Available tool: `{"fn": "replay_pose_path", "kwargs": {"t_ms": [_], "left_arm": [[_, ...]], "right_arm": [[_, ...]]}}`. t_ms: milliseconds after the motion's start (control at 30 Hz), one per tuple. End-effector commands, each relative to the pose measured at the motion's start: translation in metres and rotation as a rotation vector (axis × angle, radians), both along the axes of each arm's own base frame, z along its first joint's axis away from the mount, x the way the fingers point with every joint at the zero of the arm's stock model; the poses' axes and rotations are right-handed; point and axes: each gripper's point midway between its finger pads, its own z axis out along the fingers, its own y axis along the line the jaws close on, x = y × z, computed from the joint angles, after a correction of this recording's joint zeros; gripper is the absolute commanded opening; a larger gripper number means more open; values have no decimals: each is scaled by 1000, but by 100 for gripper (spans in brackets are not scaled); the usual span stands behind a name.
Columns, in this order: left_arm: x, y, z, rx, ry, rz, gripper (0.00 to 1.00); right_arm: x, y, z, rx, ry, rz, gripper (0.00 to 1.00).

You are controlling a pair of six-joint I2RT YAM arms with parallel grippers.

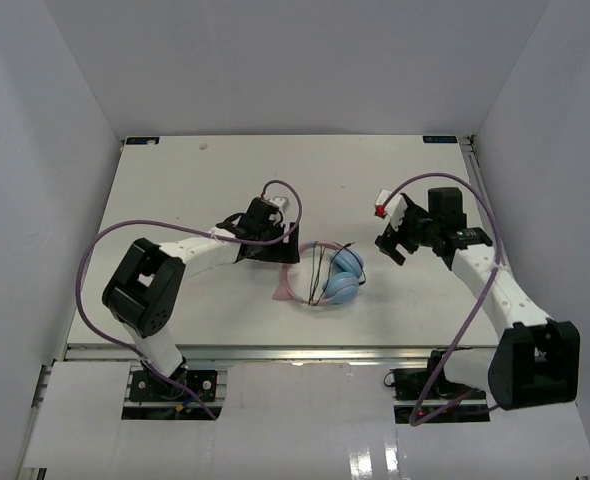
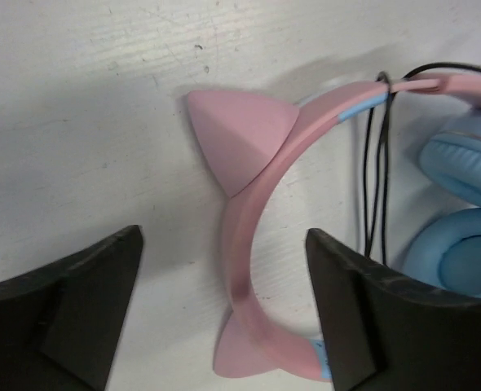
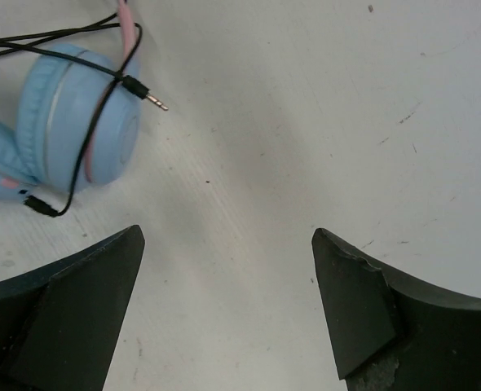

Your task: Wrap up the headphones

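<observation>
Closest to us in the overhead view are the two arm bases, bolted at the near edge of the white surface [image 1: 205, 190], with a metal rail [image 1: 295, 352] running between them. Plain pale walls [image 1: 295, 60] box the surface in on three sides, and we see dark brackets [image 1: 140, 141] at its far corners. The surface carries faint scuffs and a small brownish spot [image 1: 203, 147] near the far left. The headphones [image 1: 343, 280] lie flat near the middle, slightly toward the near edge, between the two arms. Their pink headband [image 2: 257, 187] curves to the left and the two light-blue ear cups [image 3: 69, 122] are folded together on the right. The left tool [image 1: 275, 245] hangs over the headband with its jaws spread wide, one finger on each side of the band beside a cat-ear point [image 2: 240, 142]; it grips nothing. The thin black cord [image 2: 377, 179] loops over the band and across one cup, and its metal plug [image 3: 152, 100] rests at the cup's edge. The right tool [image 1: 393, 240] stands just right of the cups, jaws equally wide and holding nothing, with only bare surface between its fingers [image 3: 346, 301]. Thick purple cables [image 1: 90, 270] arc off both arms, and a small red patch [image 1: 379, 211] shows on the right wrist.
</observation>
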Motion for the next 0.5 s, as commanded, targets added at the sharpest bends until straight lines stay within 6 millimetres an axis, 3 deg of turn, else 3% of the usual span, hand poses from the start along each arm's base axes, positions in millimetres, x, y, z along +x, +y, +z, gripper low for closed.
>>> {"fn": "replay_pose_path", "kwargs": {"t_ms": [0,100,167,267,467], "left_arm": [[7,-1,72,-111,-163,-30,97],[-9,-3,105,-182,-232,-97,98],[-28,-2,130,-255,-292,-149,98],[-59,8,150,-349,-360,-185,98],[-95,27,141,-422,-368,-156,98]], "right_arm": [[-29,10,29,184,7,-73,90],[-28,-5,45,243,-22,-249,90],[-26,-16,46,289,-16,-389,90],[-27,-30,54,365,-22,-553,90],[-32,-44,63,442,-63,-682,90]]}}
